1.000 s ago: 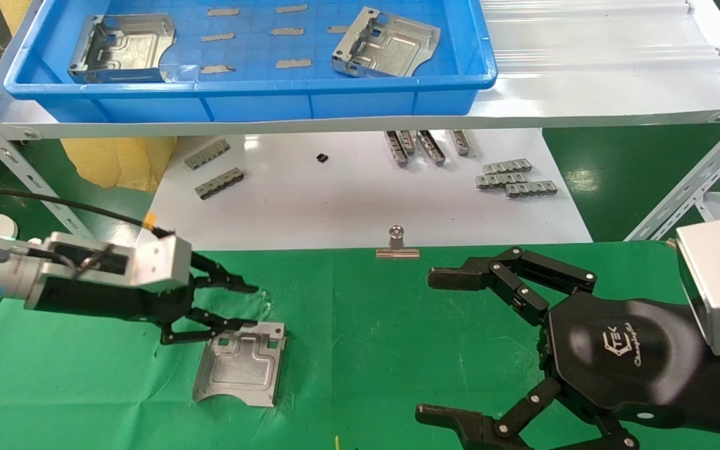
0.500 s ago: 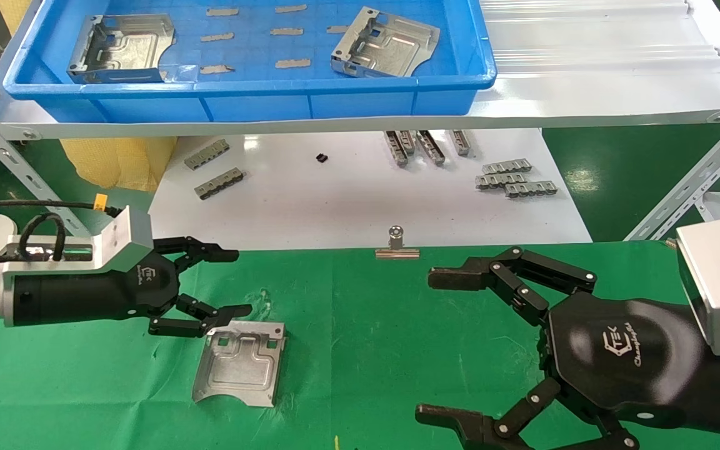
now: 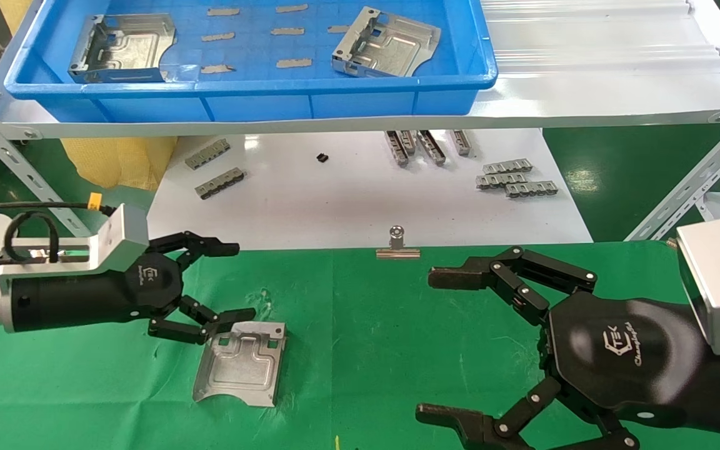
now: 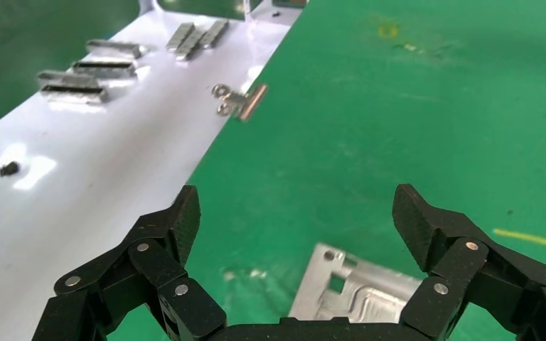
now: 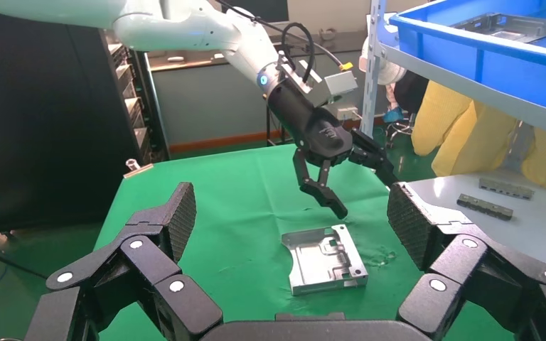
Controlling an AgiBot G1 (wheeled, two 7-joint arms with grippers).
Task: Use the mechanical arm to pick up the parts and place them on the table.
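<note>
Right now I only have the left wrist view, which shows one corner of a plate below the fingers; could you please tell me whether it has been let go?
Observer: Yes. The whole plate lies flat on the table. The left gripper is open at its far corner, and in the right wrist view the lower finger looks clear of it.
Operator: Thank you. Are any left to fetch?
Observer: Two plates sit in the blue bin on the shelf, one at its left and one at its right.
Operator: And the other arm?
Observer: The right gripper is open and empty, over the table's right side.
</note>
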